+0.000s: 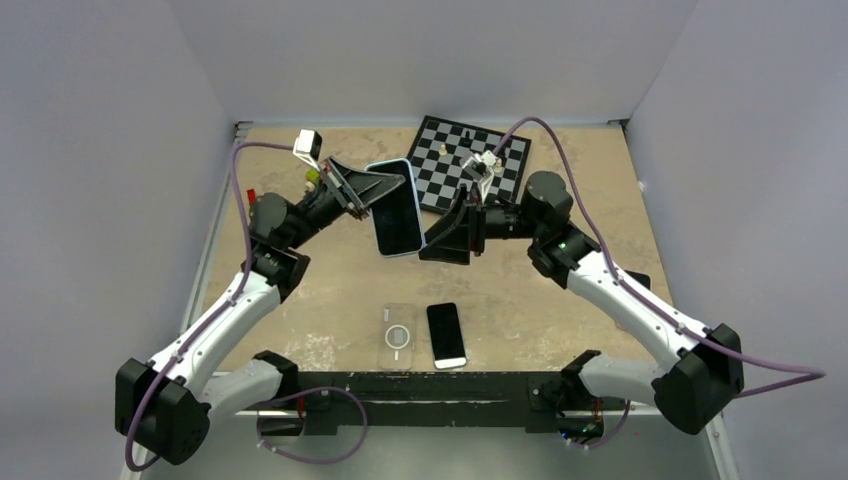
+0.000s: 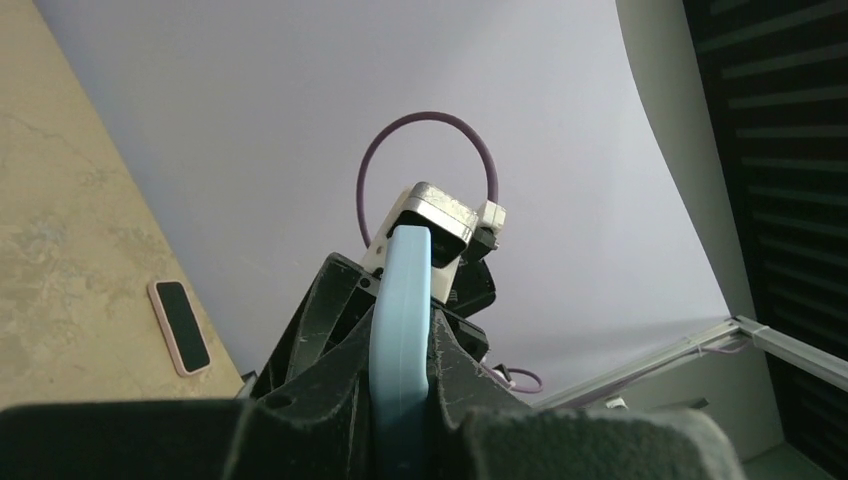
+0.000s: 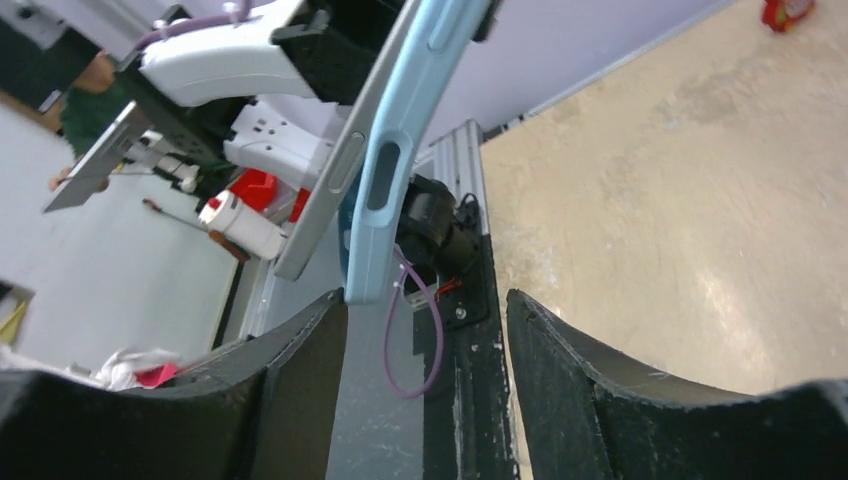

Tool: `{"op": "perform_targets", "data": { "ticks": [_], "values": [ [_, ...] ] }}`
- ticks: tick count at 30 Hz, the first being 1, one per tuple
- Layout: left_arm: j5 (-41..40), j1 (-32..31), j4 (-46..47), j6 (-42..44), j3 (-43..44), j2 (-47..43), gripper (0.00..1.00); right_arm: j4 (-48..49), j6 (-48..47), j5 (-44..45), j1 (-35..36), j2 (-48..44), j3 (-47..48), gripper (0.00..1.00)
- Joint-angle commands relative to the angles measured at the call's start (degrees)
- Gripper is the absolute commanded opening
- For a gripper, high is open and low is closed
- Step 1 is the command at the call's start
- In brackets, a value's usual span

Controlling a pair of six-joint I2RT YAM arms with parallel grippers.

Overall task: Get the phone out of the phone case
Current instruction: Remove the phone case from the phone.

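My left gripper [image 1: 372,188] is shut on a phone in a light blue case [image 1: 396,206] and holds it in the air above the table's middle, screen up. In the left wrist view the blue case [image 2: 402,320] is clamped edge-on between both fingers. My right gripper [image 1: 443,240] is open at the phone's near right corner. In the right wrist view the blue case [image 3: 400,150] and the grey phone edge [image 3: 325,205] split apart at their lower end, just above the left fingertip [image 3: 325,315]; nothing lies between the open jaws.
A clear case [image 1: 397,336] and a second phone [image 1: 446,335] lie near the front edge; another phone, at the right edge, shows in the left wrist view [image 2: 180,327]. A chessboard [image 1: 470,165] with a few pieces lies at the back. A small red object [image 3: 790,12] sits far left.
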Motion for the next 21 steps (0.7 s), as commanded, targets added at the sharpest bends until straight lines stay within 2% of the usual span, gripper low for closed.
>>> {"op": "perform_targets", "data": {
  "ticks": [1,4,8,16,21],
  "values": [
    [-2.0,0.0,-3.4,2.9,1.4,-3.6,0.0,-11.9,1.6,14.9,0.5,-4.3,-1.0,0.61],
    [-2.7,0.1,-4.9,4.6,1.9,-3.6,0.0,-7.0,7.9,14.8,0.8,-7.4,-3.1,0.58],
    [-3.6,0.2,-6.1,6.1,1.7,-3.8,0.0,1.5,16.6,13.2,0.8,-9.2,-5.6,0.42],
    [-4.7,0.1,-9.9,9.9,1.7,-5.4,0.0,10.6,24.3,10.0,1.4,-8.8,-6.9,0.38],
    [-4.7,0.1,-10.2,10.4,1.6,-5.5,0.0,12.9,25.0,10.0,2.9,-7.5,-6.8,0.37]
  ]
}}
